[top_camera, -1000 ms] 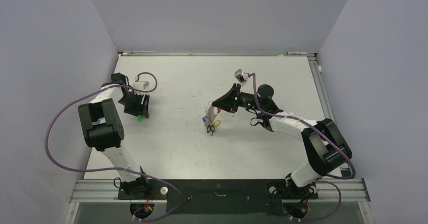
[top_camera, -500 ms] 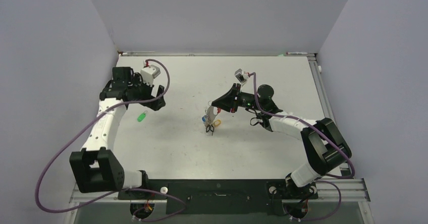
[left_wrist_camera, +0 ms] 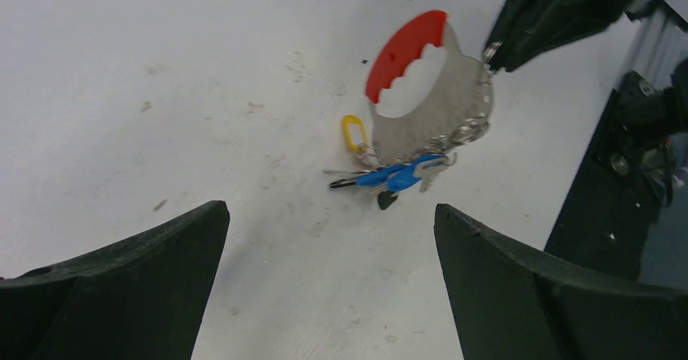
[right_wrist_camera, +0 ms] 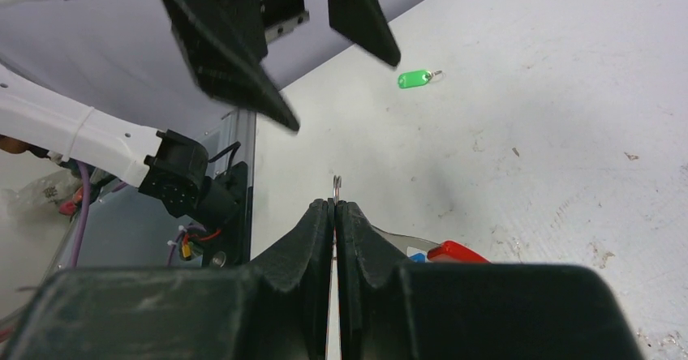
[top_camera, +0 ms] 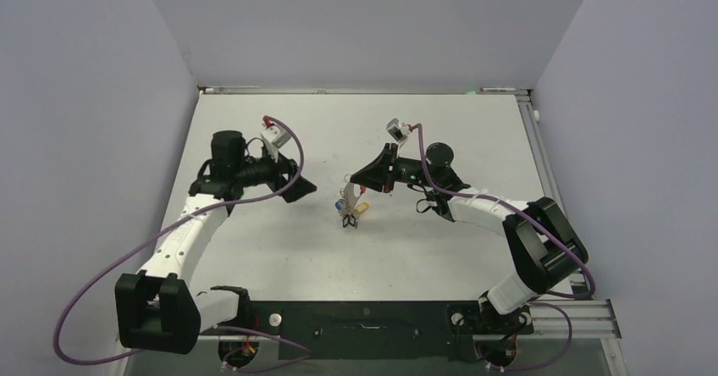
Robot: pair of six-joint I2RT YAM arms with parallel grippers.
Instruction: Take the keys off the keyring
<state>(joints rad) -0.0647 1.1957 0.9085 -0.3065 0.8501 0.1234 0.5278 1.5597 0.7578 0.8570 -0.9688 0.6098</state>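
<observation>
Top external view makes the keyring (left_wrist_camera: pixel 454 105) hard to read, just a thin sliver under the right fingers (right_wrist_camera: pixel 318 234). The left wrist view shows it plainly: a grey crescent with a red arc, raised on edge over the desk (left_wrist_camera: pixel 162 92) and pinched at its upper rim by those clamped fingers. The keys (left_wrist_camera: pixel 389 175) hang at its lower end, blue, black and a yellow tag, clear of the desk as far as I can tell. From above, the green-tagged key (right_wrist_camera: pixel 415 78) is hidden beneath the left arm (top_camera: pixel 195 232); the right wrist view finds it lying alone, well apart from the bunch. Half a second ago that arm was off to the left with the key in plain sight. It has since swung in, and the left fingers (left_wrist_camera: pixel 130 295) are spread wide, holding nothing, near the bunch.
</observation>
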